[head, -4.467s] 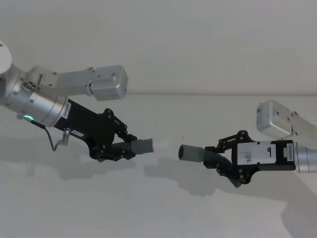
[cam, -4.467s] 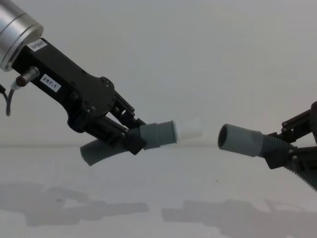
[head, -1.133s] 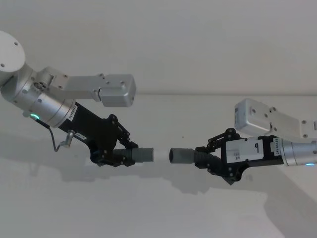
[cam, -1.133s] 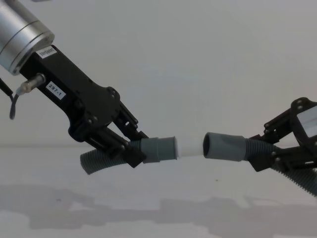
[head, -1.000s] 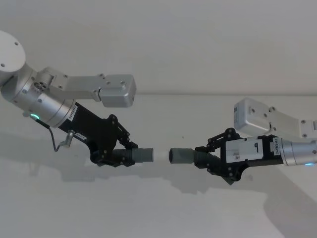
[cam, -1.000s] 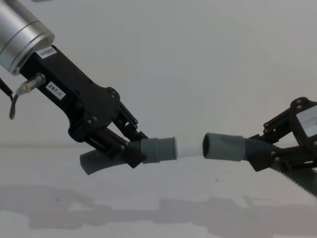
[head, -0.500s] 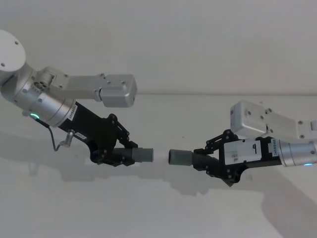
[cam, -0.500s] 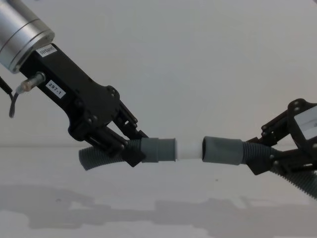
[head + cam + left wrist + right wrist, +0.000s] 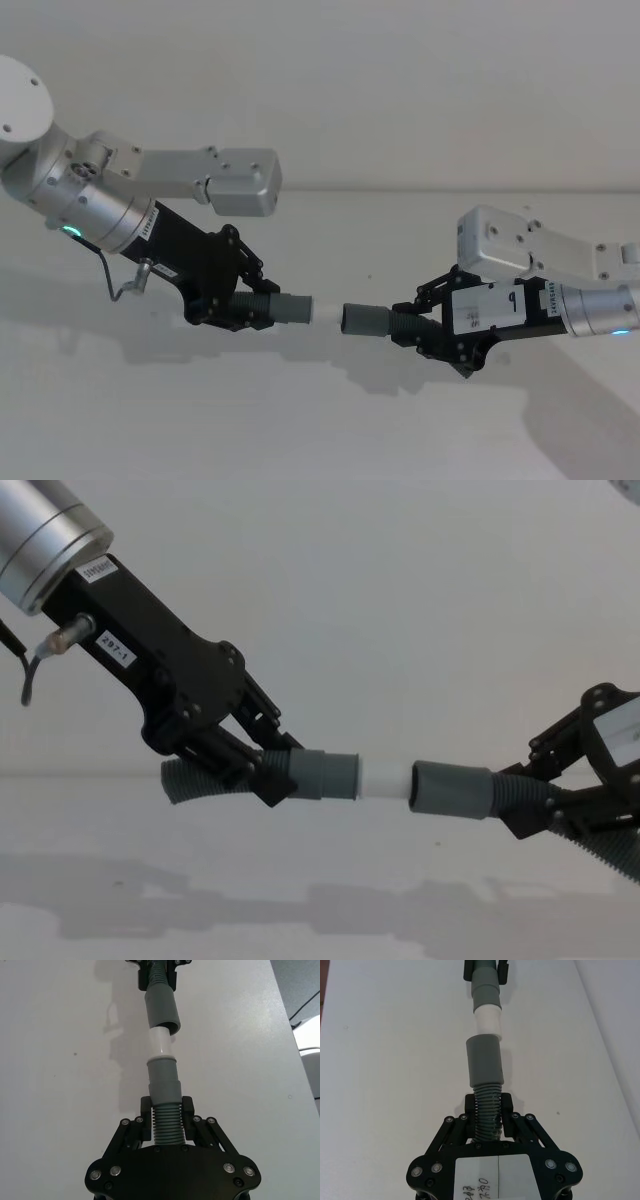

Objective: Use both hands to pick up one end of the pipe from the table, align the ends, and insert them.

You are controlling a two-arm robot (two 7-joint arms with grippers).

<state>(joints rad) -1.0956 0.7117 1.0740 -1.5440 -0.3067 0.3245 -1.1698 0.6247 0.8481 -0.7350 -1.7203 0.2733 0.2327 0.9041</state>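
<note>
1. The left black plastic tool (image 9: 262, 309), at 9 o'clock in the head view on a silver wrist with a green ring light, is clenched on the ribbed part of a curved dark-grey ribbed hose piece with a white tip (image 9: 210, 780), held in the air above the plain white desk (image 9: 320, 430).
2. The right black plastic tool (image 9: 412, 326), at 3 o'clock in the head view, is clamped on the ribs of the second dark-grey ribbed hose piece with an open mouth (image 9: 560, 815), also lifted off the desk.
3. The left piece's smooth grey cuff (image 9: 325, 776) ends in a short white tip (image 9: 384, 779) that points toward 3 o'clock in the chest view.
4. The right piece's smooth grey cuff (image 9: 452, 789) faces it, open round mouth toward 9 o'clock.
5. In the chest view the tip's end meets the rim of the mouth, and most of the tip is still exposed; whether it has entered the mouth cannot be told.
6. In the left wrist view the two cuffs stand nearly in one line.
</note>
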